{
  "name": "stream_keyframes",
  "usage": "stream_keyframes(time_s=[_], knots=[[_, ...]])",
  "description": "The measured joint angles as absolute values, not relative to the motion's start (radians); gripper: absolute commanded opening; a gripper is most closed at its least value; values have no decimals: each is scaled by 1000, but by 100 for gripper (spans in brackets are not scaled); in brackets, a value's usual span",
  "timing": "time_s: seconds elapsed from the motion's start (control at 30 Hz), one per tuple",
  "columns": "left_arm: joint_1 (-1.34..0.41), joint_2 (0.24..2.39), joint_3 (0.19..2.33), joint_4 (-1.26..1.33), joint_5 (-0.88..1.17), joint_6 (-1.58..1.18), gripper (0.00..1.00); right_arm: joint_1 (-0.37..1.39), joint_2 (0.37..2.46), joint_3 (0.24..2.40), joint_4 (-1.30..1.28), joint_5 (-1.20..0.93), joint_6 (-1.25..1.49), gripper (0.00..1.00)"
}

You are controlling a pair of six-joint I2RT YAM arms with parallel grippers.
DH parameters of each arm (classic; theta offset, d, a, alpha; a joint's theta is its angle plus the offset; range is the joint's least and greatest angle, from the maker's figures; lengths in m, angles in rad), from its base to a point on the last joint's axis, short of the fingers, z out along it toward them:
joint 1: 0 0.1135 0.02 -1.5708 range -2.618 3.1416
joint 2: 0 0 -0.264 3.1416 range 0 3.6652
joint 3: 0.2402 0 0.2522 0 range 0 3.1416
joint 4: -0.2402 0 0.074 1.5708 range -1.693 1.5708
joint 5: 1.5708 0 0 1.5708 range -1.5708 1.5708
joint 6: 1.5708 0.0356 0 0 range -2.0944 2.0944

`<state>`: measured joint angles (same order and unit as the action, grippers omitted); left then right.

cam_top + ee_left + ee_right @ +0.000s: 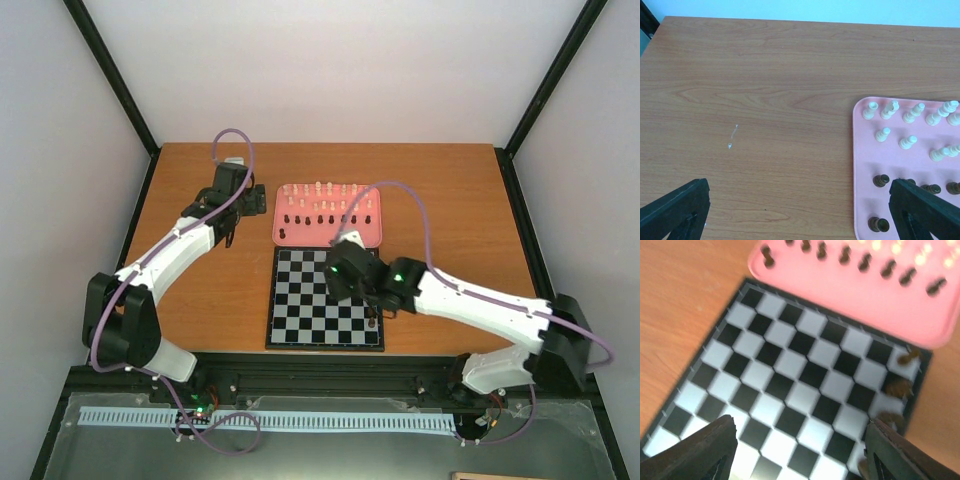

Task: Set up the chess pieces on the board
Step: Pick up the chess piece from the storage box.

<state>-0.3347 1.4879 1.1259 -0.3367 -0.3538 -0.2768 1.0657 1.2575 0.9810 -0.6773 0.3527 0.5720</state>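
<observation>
Chess pieces (897, 388): a few dark ones along the board's (790, 385) right edge, blurred; the others on the pink tray (315, 238).
Right end effector (800, 432): jaws wide, empty, above the board.
Left end effector (797, 197): jaws wide, empty, over the table (765, 100) beside the tray.
Right arm (480, 305): bent across the board, hiding part of it.
Left arm (175, 245): stretched toward the tray's left side.

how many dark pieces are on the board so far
3 for sure: dark chess pieces, far to near down the board's right-hand column. A blurred brown spot nearer still may be a fourth. From above, the right arm covers part of that column.
</observation>
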Motion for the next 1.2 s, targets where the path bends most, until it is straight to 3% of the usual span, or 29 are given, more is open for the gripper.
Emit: stream_keyframes(time_s=[0.33,0.77,1.0,1.2], knots=[[-335,1410,1111,-337,-355,-279,100,915,1758,1390,-531,258,354,66],[-335,1376,1104,-334,-359,-285,100,818,2246,1874,-475,52,202,58],[-335,1381,1104,-332,-364,-285,100,818,2368,1958,-501,36,187,57],[-335,1381,1104,-330,-371,-285,100,812,2378,1973,-509,29,188,49]])
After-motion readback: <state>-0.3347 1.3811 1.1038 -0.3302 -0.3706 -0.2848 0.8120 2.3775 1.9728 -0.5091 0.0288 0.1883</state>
